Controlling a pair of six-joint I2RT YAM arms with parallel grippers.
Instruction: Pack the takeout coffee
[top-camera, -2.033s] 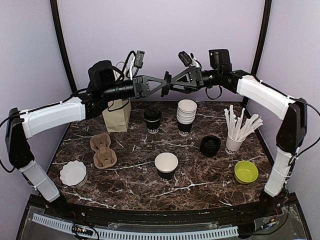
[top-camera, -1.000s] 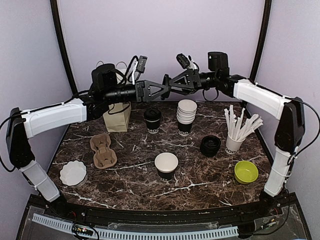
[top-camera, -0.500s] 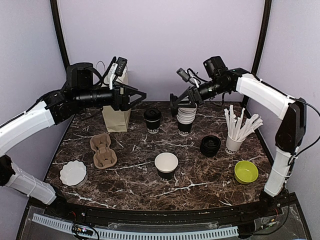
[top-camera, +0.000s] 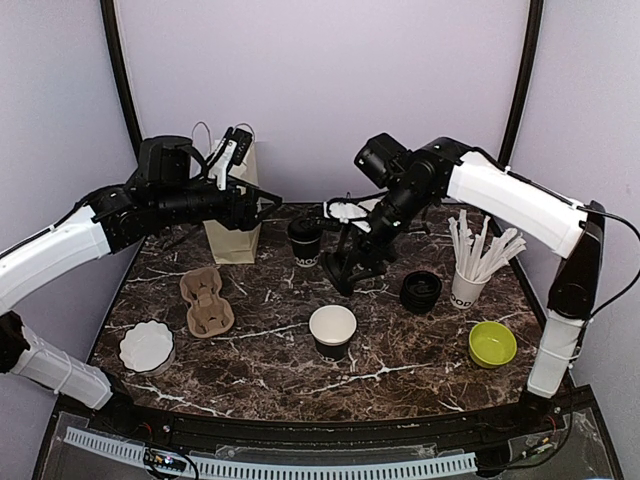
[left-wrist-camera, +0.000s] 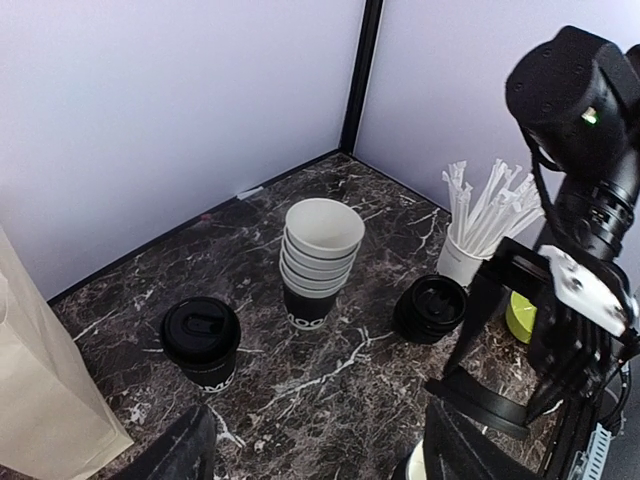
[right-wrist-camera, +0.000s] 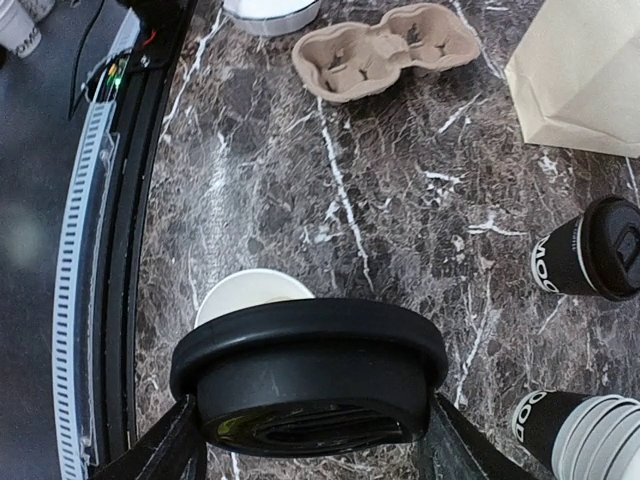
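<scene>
My right gripper (right-wrist-camera: 312, 440) clasps a round black plastic lid (right-wrist-camera: 310, 365) near the lidless white paper cup with black band (right-wrist-camera: 250, 292), while my left gripper (left-wrist-camera: 320, 455) hangs spread, empty.

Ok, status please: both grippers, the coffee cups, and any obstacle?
Left gripper open, empty, near the paper bag. Right gripper shut on black lid, near open cup, not yet capped. Second cup already lidded. Nothing blocking the open cup.

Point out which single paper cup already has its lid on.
The lidded cup at the back, beside the paper bag: it alone is capped. The front cup is open-topped, the stacked cups are lidless, and the right-hand cup holds white sticks.
</scene>
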